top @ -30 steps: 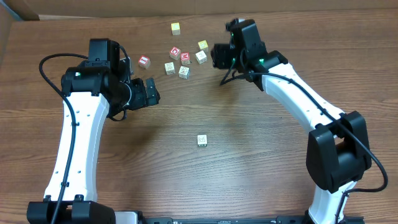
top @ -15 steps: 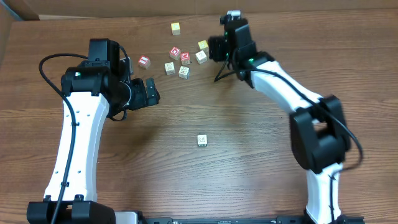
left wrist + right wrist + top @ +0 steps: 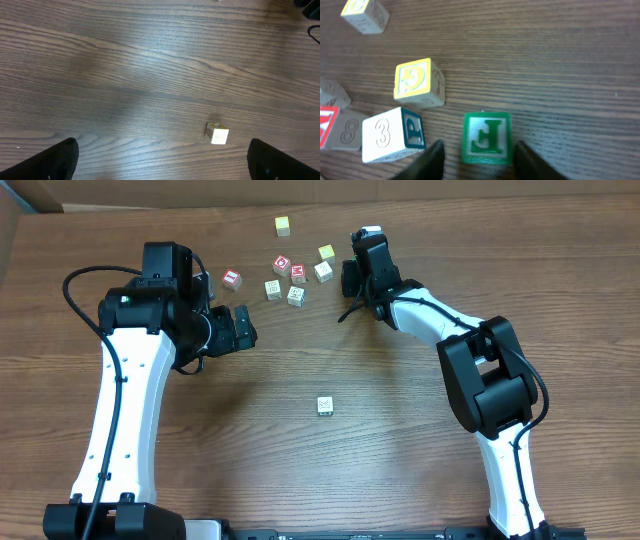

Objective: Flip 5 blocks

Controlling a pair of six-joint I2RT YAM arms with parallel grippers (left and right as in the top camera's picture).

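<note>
The green-faced block (image 3: 486, 138) lies on the desk (image 3: 570, 60), its letter face up, between the fingers of the right hand (image 3: 479, 159). That hand is partly open, with a gap on one side, and grips nothing. Near the block sit a white "3" block (image 3: 392, 134) and a yellow-faced block (image 3: 417, 82). The left hand (image 3: 162, 162) hovers wide open and empty to the left of a lone pale block (image 3: 217, 135).

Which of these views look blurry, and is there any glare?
Left wrist view: a pale sheen across the wood, left fingertips soft at the corners. Right wrist view: green block sharp, right fingertips blurred. Overhead view: evenly lit.
</note>
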